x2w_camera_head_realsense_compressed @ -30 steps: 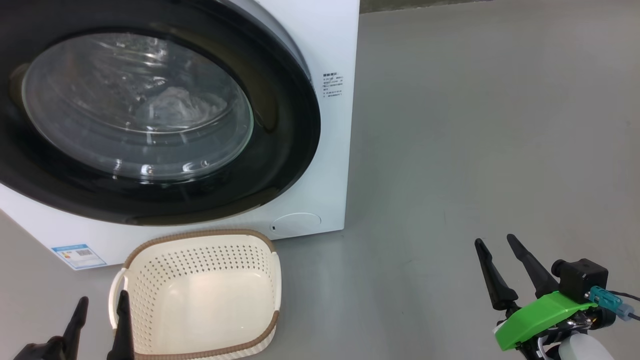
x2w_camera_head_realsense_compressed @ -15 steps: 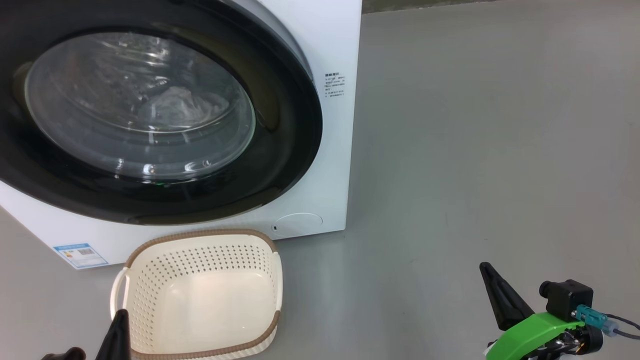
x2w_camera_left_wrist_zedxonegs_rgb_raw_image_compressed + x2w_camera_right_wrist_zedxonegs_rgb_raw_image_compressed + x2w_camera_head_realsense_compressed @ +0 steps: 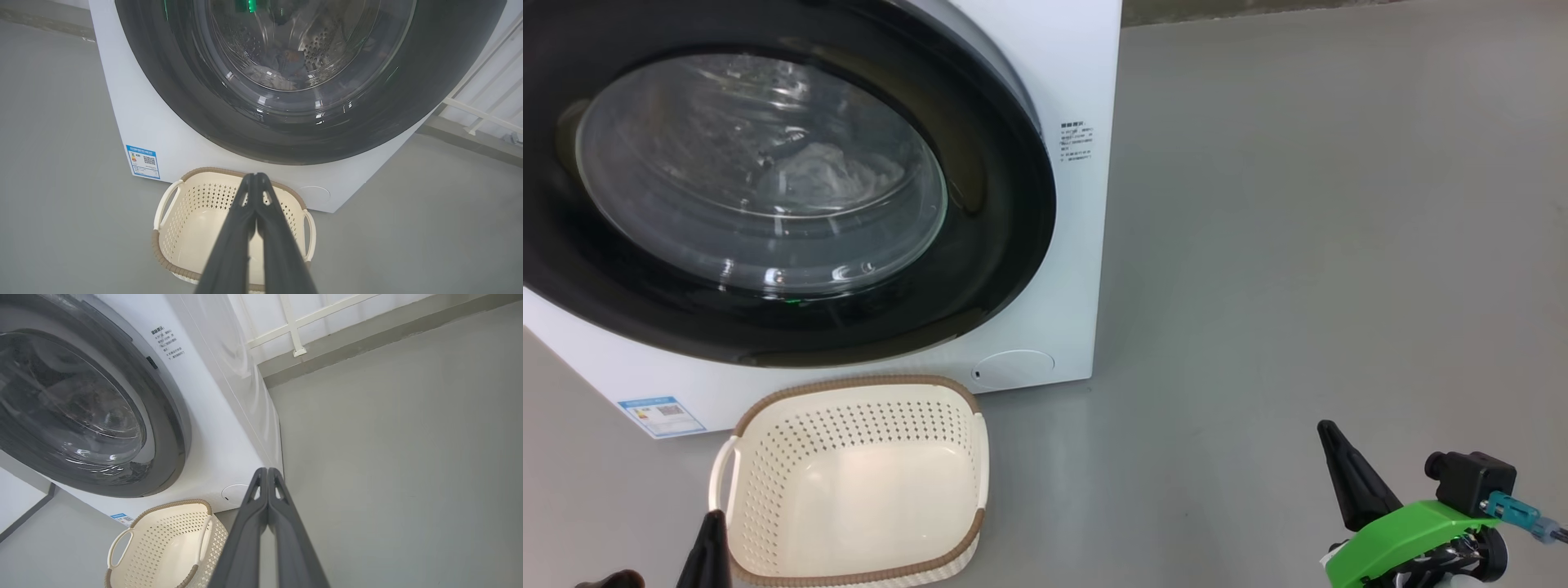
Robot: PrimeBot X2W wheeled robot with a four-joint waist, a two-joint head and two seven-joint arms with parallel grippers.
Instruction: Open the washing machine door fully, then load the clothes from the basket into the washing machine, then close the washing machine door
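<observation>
The washing machine door [image 3: 1005, 245] lies shut against the front of the washing machine [image 3: 1086, 65], its black rim flush with the white panel. Through its glass the head view gives a pale heap of clothes [image 3: 825, 175] low in the drum. The left wrist view looks deeper and adds grey-blue cloth beside the white, with the drum's punched steel wall [image 3: 322, 49] behind it. The basket [image 3: 792, 441] stands on the floor [image 3: 1298, 245] just in front of the washing machine, below the door, with nothing in it (its bare bottom shows in all three views). The left gripper [image 3: 255, 177] hangs above the basket, fingers pressed together on nothing. The right gripper [image 3: 267, 471], well to the right of the washing machine, has its fingers closed and empty too. The right wrist view adds the washing machine's side wall and a white railing [image 3: 292, 326] behind it.
</observation>
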